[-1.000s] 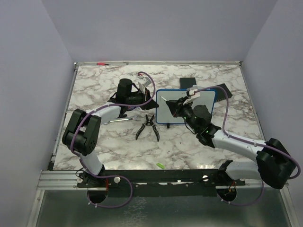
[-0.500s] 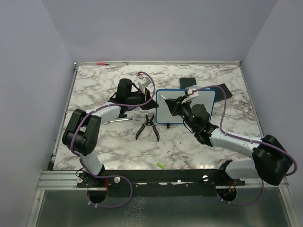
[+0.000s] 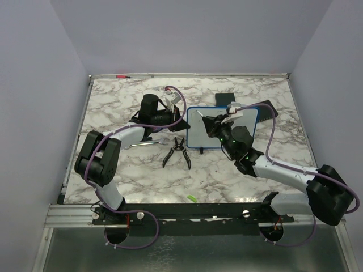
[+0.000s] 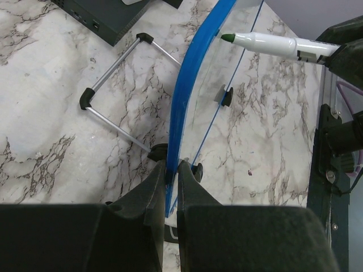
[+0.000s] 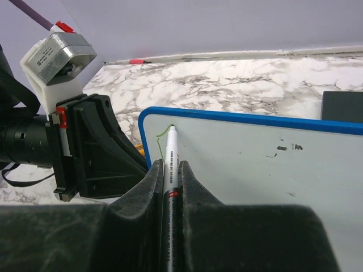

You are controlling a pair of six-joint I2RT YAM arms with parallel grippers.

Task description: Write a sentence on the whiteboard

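The whiteboard (image 3: pixel 249 118), white with a blue frame, stands tilted near the table's middle. My left gripper (image 3: pixel 182 117) is shut on its left frame edge (image 4: pixel 193 85), with the jaws pinching the blue rim (image 4: pixel 172 170). My right gripper (image 5: pixel 171 164) is shut on a white marker (image 5: pixel 171 150). The marker's green tip (image 4: pixel 227 38) touches the board's upper left corner. Of the sentence, only a short curved green stroke (image 5: pixel 161 139) shows beside the tip. A few small dark specks (image 5: pixel 286 148) mark the board further right.
Black pliers (image 3: pixel 177 152) lie in front of the board's left end. A green cap (image 3: pixel 192 198) lies near the front edge. Flat black pads (image 3: pixel 227 99) sit behind the board. The board's wire stand (image 4: pixel 113 85) rests behind it. A red pen (image 3: pixel 121 75) lies along the back wall.
My right gripper has carried the marker tip a little up the board and to the right. The left arm and the board have not moved.
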